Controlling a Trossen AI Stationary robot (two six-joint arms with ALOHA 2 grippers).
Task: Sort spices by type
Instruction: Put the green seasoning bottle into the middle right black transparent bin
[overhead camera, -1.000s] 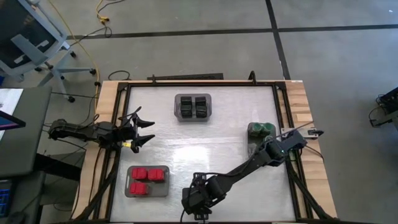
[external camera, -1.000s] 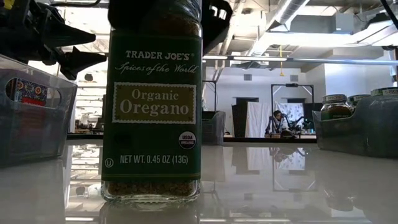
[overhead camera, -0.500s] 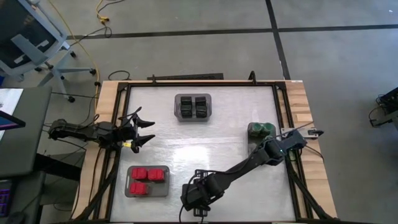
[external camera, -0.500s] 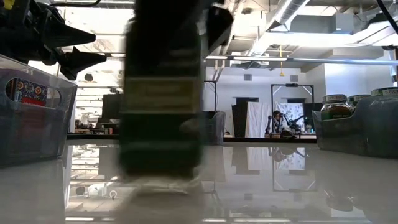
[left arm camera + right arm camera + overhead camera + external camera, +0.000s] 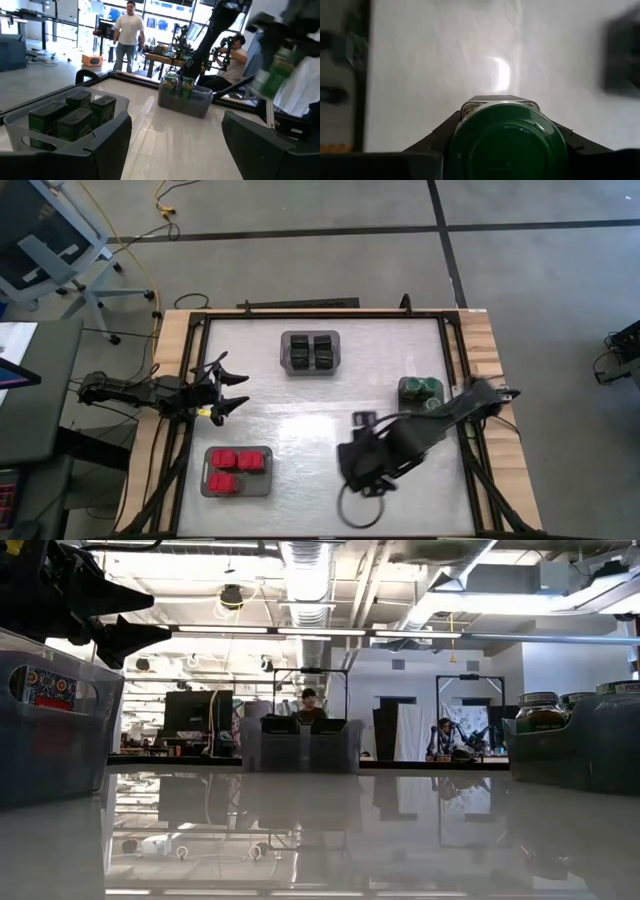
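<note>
The right gripper [image 5: 507, 150] clamps a green-lidded jar [image 5: 509, 142], its body blurred in the left wrist view. The left gripper [image 5: 232, 393] gapes empty, black spices in a tray [image 5: 107, 137] ahead.

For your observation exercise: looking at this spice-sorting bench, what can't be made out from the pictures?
- High view: the right tool is motion-blurred, so its jar is not discernible.
- Right wrist view: the green-lidded jar shows little more than its lid; the label is hidden.
- Low view: the red boxes' tray is cut off by the edge, its frosted wall obscuring the contents.
</note>
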